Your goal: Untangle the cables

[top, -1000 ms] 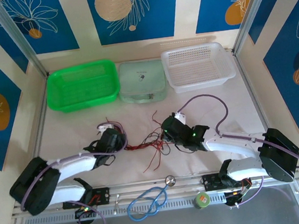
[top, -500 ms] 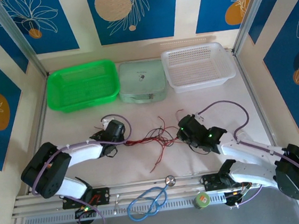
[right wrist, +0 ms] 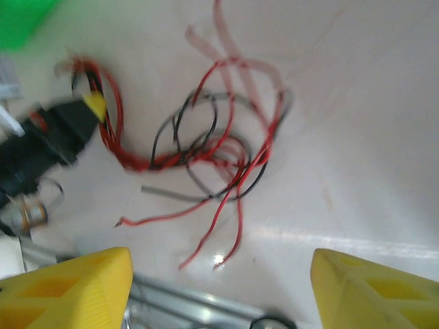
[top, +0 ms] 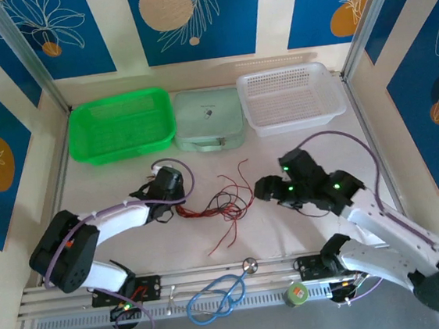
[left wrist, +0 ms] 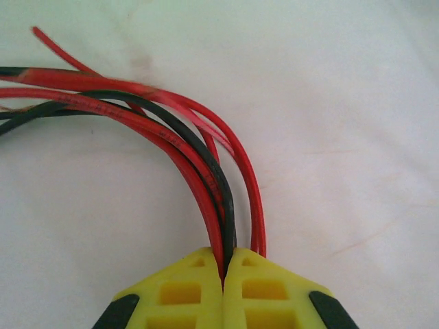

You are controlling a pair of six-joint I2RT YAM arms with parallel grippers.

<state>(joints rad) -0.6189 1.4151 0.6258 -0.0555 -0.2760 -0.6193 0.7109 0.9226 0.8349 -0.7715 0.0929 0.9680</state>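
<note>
Red and black cables (top: 222, 203) tangled on the white tabletop (top: 111, 184).
Thin strands lie snarled mid-tabletop; their left ends gather into one curved bundle clamped in the closed left pincer (left wrist: 225, 266), while the other ends splay loose.

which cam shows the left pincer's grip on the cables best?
Left wrist: the left pincer is shut on the cables, with the red and black strands distinct at the fingertips. Top external shows them small and thin; right wrist shows them blurred.

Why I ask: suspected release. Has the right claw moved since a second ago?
Yes. The right claw backed rightward off the cables, from below the mint case to below the white basket.
</note>
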